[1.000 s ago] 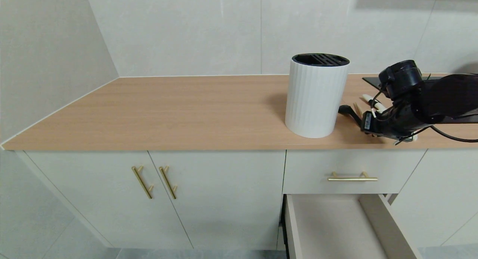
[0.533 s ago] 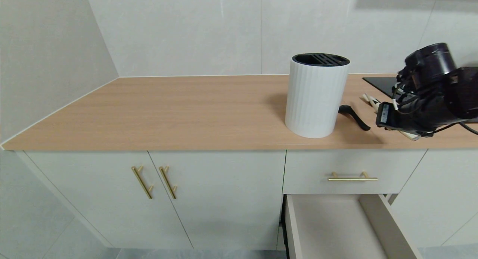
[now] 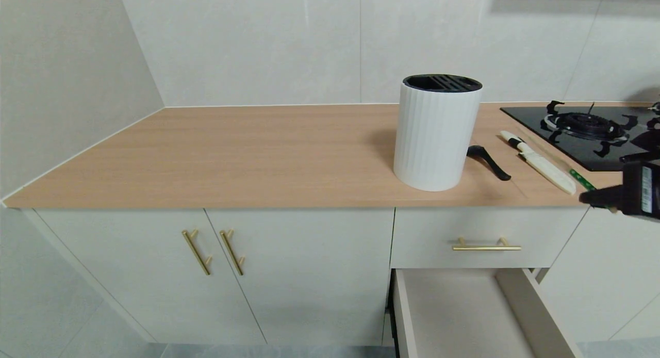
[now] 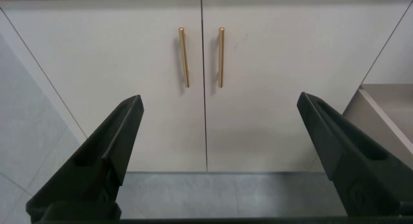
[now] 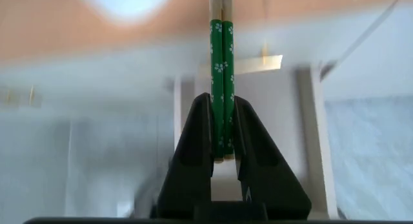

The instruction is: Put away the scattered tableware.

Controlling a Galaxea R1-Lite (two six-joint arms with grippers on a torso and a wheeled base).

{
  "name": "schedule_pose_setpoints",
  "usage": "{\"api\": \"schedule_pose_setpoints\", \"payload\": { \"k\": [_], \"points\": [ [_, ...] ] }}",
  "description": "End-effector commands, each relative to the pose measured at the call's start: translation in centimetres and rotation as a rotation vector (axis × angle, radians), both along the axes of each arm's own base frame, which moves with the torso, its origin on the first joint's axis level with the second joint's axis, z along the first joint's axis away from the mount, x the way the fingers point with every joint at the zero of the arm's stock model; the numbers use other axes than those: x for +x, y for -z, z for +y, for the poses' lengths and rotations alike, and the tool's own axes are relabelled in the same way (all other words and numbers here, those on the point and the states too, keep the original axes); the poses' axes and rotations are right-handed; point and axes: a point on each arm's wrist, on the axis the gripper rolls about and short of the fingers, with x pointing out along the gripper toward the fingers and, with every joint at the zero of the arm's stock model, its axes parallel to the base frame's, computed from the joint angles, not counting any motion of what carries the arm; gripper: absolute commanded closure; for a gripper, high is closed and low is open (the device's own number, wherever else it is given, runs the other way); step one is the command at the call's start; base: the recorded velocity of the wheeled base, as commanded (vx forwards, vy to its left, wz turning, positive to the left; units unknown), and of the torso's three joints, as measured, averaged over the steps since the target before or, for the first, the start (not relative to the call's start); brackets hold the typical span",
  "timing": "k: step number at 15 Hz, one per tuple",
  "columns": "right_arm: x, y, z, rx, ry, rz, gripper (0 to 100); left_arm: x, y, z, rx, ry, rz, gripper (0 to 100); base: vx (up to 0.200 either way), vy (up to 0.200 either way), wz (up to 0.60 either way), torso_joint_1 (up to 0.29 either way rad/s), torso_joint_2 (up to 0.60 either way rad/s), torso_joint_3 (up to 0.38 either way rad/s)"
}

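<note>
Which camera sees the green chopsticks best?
The right wrist view: the green chopsticks stand close up, pinched in the jaws of the right gripper. The head view catches a green sliver by the edge of the counter. The left wrist view faces cabinet doors.

2 green-ended chopsticks (image 5: pixel 220 69) side by side, pinched in right gripper (image 5: pixel 220 130), cream knife (image 3: pixel 539 162) and black utensil (image 3: pixel 489 162) lying flat right of white holder (image 3: pixel 437 133)

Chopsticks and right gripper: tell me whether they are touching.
Touching. The right wrist view shows the right gripper shut on the chopsticks, pressing them from both sides with no gap.
</note>
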Motion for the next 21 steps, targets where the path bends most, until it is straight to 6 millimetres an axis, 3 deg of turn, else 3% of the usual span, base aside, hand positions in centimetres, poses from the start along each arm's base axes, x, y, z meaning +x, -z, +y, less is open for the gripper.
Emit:
{"api": "schedule_pose_setpoints", "payload": {
  "k": [1,3,6,13,21],
  "points": [
    [-6.5,0.2,-1.3,0.048,-0.174,0.003,100,0.0,0.0,0.0,0.001,0.0,0.0,0,0.0,0.0,0.0,0.0,0.0,0.0],
    [-8.5,0.7,-1.9,0.071,-0.268,0.048,100,0.0,0.0,0.0,0.0,0.0,0.0,0,0.0,0.0,0.0,0.0,0.0,0.0],
    [-9.5,2.3,-2.1,0.071,-0.386,0.054,100,0.0,0.0,0.0,0.0,0.0,0.0,0,0.0,0.0,0.0,0.0,0.0,0.0],
    [-7.1,6.6,-1.0,-0.056,-0.466,0.178,100,0.0,0.0,0.0,0.001,0.0,0.0,0,0.0,0.0,0.0,-0.011,0.03,0.019],
    [-5.6,8.5,-0.2,-0.072,-0.482,0.227,100,0.0,0.0,0.0,0.0,0.0,0.0,0,0.0,0.0,0.0,-0.152,0.43,0.276]
  ]
}}
